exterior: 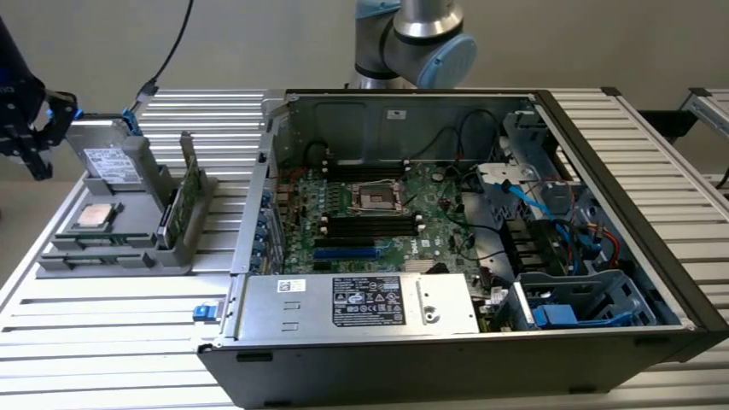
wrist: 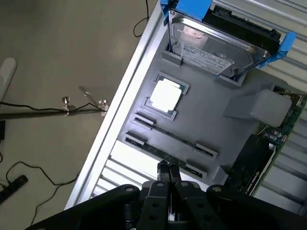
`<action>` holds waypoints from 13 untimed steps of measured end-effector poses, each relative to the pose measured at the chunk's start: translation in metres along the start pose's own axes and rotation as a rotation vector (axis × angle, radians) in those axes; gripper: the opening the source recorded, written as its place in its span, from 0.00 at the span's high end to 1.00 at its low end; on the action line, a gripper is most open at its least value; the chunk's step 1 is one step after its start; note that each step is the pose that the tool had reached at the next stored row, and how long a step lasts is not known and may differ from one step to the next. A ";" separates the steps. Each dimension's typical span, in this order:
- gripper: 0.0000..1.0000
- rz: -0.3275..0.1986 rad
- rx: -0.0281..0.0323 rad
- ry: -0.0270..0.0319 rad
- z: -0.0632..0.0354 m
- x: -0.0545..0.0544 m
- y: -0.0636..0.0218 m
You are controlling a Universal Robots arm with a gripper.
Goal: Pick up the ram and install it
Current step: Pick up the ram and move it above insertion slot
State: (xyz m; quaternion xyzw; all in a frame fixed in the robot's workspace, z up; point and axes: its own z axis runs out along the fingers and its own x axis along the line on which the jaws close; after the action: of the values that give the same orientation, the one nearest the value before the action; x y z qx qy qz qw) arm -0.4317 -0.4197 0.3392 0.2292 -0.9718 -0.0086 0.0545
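Note:
The ram (wrist: 154, 150) stands on edge in a slot of the grey holder (wrist: 206, 120), a narrow green strip between two grey end clips. A second thin stick (wrist: 173, 138) sits in the slot beside it. My gripper (wrist: 169, 173) hangs above the nearer stick with its two black fingertips pressed together and nothing between them. In the exterior view my gripper (exterior: 39, 164) is at the far left, above the grey holder (exterior: 125, 222). The ram (exterior: 97, 245) lies low along the holder's front.
The holder also carries a hard drive in blue rails (wrist: 216, 45), a square silver processor (wrist: 166, 95) and a wider green card (wrist: 283, 120). The open computer case (exterior: 456, 231), with its motherboard (exterior: 376, 213), stands at the exterior view's right. Cables (wrist: 48, 110) lie on the floor.

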 end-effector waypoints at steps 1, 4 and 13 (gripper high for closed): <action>0.90 -0.018 0.0018 0.0007 0.0003 0.000 0.0000; 0.90 -0.073 0.0061 0.0023 0.0011 0.000 0.0000; 0.90 -0.259 -0.0167 -0.0130 0.0025 0.000 0.0002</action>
State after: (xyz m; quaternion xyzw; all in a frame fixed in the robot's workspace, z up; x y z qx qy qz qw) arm -0.4317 -0.4194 0.3367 0.3524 -0.9342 -0.0252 0.0486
